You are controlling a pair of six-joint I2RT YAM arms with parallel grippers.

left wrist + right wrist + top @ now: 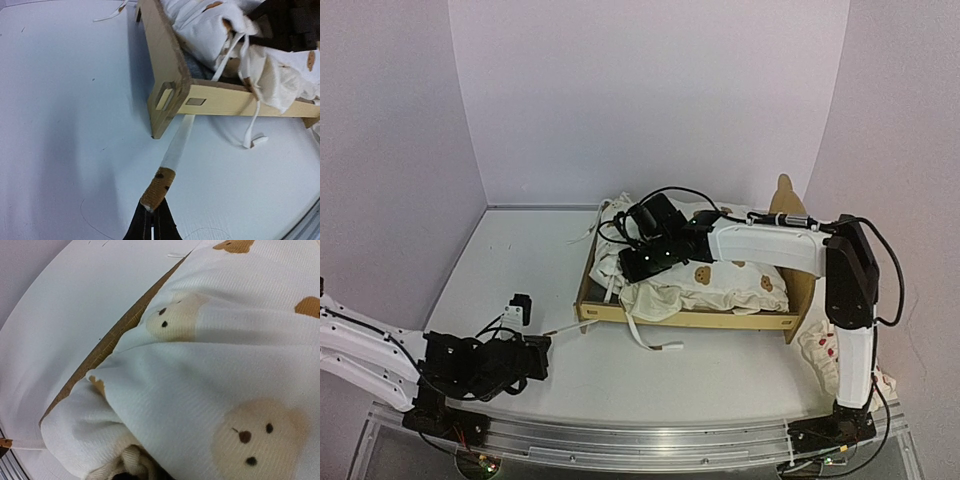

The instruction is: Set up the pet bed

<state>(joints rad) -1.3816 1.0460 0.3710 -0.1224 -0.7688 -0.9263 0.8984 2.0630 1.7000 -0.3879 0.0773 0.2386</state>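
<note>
Left gripper [152,216] is clamped on the brown-wrapped end of a tie [176,142], low over the table [520,260] and out from the bed's front-left corner. Right gripper [650,262] is pressed into the cushion's folds. Its fingers are slightly parted.

The bed [692,320] stands right of centre on the table, with its headboard at the right end. The cushion [725,285] lies bunched inside it, heaped toward the left end, with loose ties spilling over the front rail. The held tie runs straight from the gripper to the rail beside the corner.

The step in hand looks like pulling the cushion's tie under the rail to fasten it at the corner. To do that well, pull the tie gently and low, since a hard tug would likely drag the light frame. The right gripper should steady the fabric meanwhile.

A pillow [820,350] lies outside the bed, by the right arm's base.
</note>
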